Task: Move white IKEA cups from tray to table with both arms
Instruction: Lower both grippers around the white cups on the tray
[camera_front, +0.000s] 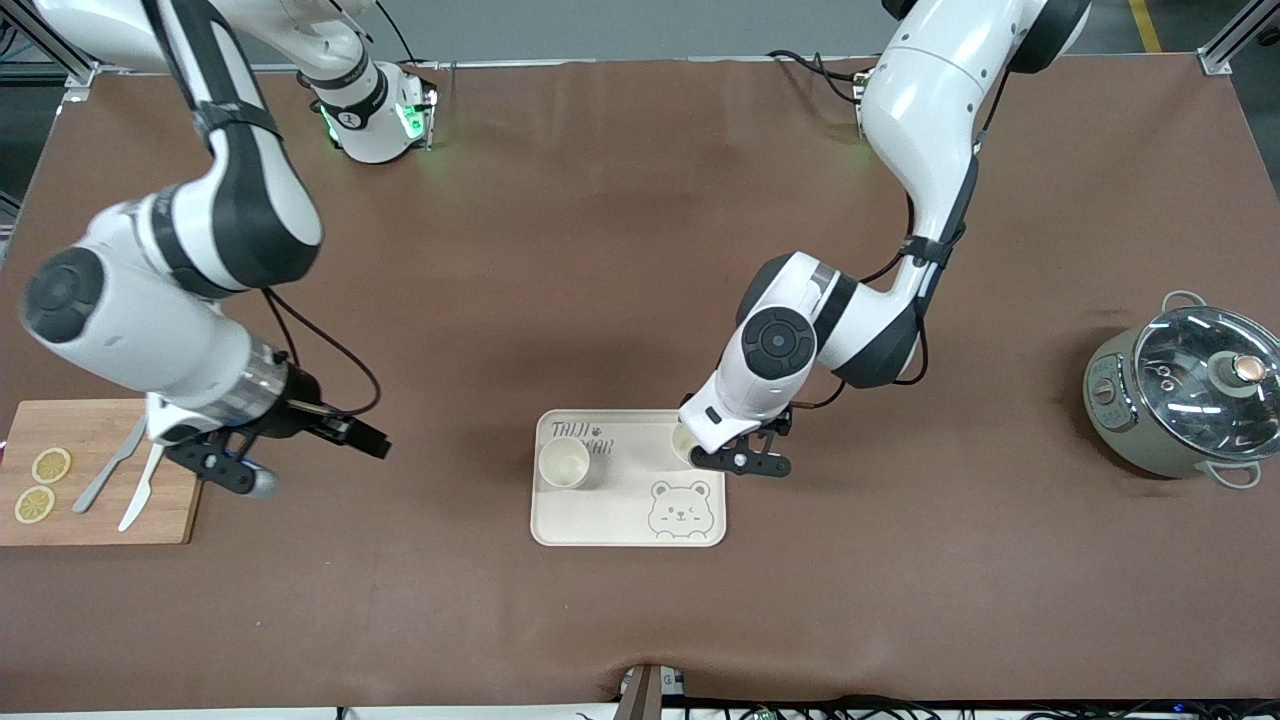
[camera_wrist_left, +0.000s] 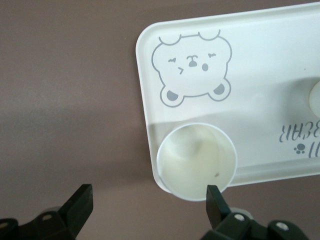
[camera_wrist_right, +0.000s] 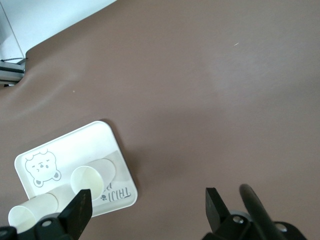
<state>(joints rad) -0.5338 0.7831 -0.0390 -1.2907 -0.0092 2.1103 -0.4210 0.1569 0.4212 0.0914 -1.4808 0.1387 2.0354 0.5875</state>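
Note:
Two white IKEA cups stand upright on the cream bear tray (camera_front: 625, 520). One cup (camera_front: 563, 463) is at the tray's corner toward the right arm's end. The other cup (camera_front: 683, 445) is at the corner toward the left arm's end, partly hidden by the left wrist. My left gripper (camera_front: 745, 463) is open and empty just above the tray's edge beside that cup. In the left wrist view the cup (camera_wrist_left: 196, 161) sits on the tray (camera_wrist_left: 260, 75), by one finger of the left gripper (camera_wrist_left: 149, 202). My right gripper (camera_front: 235, 472) is open and empty beside the cutting board, also seen in its wrist view (camera_wrist_right: 147, 205).
A wooden cutting board (camera_front: 95, 500) with lemon slices (camera_front: 50, 465) and two knives (camera_front: 110, 478) lies at the right arm's end. A grey pot with a glass lid (camera_front: 1185, 395) stands at the left arm's end. The right wrist view shows the tray (camera_wrist_right: 75, 145) with both cups.

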